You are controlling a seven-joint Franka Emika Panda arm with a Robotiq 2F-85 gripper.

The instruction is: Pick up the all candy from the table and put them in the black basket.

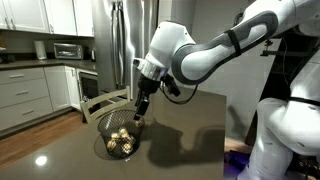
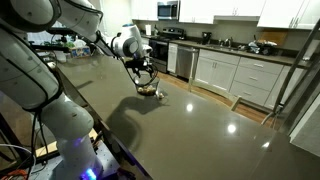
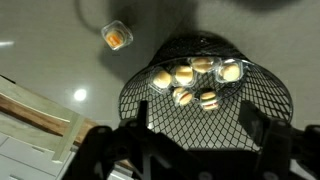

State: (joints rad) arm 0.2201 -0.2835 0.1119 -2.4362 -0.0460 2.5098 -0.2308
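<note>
Candy (image 3: 183, 74): we count six pieces inside the black basket (image 3: 262, 100), which sits near a desk (image 1: 190, 130) edge. One more piece (image 3: 117, 36) lies on the desk just beside it. End effector (image 1: 140, 114) hovers above the basket, jaws wide apart, gripping nothing.

Tool (image 2: 146, 74) over black basket (image 2: 148, 91), glossy dark table (image 2: 185, 130), white cabinets (image 2: 246, 76) behind
</note>
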